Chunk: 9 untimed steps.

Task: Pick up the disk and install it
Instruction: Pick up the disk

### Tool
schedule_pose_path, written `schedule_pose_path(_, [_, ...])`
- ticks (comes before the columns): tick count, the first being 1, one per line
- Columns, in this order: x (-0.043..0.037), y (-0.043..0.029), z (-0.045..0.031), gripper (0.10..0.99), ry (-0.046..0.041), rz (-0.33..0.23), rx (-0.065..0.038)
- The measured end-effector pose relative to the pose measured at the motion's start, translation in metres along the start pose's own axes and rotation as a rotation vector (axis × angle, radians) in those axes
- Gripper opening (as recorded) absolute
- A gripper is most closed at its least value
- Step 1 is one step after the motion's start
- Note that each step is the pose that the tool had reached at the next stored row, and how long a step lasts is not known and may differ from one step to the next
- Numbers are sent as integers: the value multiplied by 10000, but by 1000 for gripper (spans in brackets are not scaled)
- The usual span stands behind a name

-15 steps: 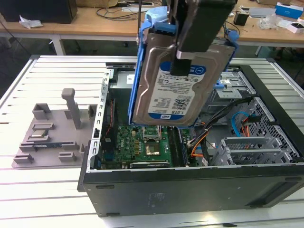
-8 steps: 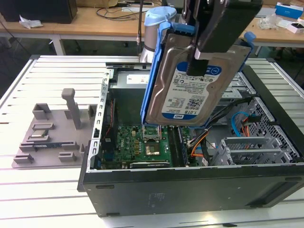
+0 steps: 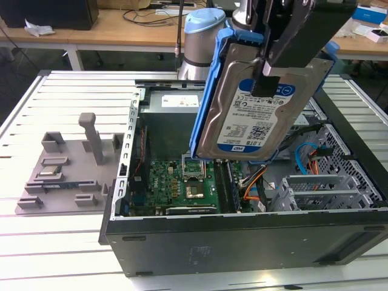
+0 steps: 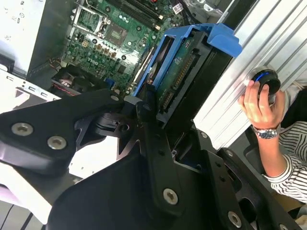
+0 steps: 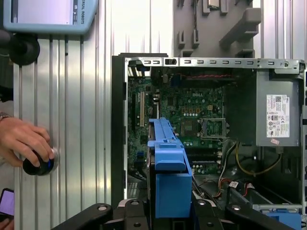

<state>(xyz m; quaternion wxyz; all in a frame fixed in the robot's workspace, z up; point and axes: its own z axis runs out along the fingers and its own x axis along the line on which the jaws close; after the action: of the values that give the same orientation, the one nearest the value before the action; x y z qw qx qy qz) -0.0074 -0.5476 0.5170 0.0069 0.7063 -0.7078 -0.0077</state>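
Observation:
The disk, a silver hard drive with a white-and-blue label in a blue plastic rail frame, hangs tilted in the air above the open computer case. My gripper is shut on it from above, one black finger lying across the label face. In the second wrist view the disk shows edge-on with its connector side, clamped between my black fingers. In the first wrist view the blue frame sticks out over the motherboard.
The case holds a motherboard, a grey power supply, cables and a metal drive cage. A grey fixture plate lies at the exterior view's left. A person's hand rests on a black-and-blue knob beside the case.

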Motion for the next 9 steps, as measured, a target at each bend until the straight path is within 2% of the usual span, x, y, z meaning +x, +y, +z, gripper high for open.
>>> schedule_pose_path(6, [0,-93,-2,365,0,0,0])
schedule_pose_path(8, [-1,-185,-3,365,0,0,0])
schedule_pose_path(9, [-1,-201,-3,365,0,0,0])
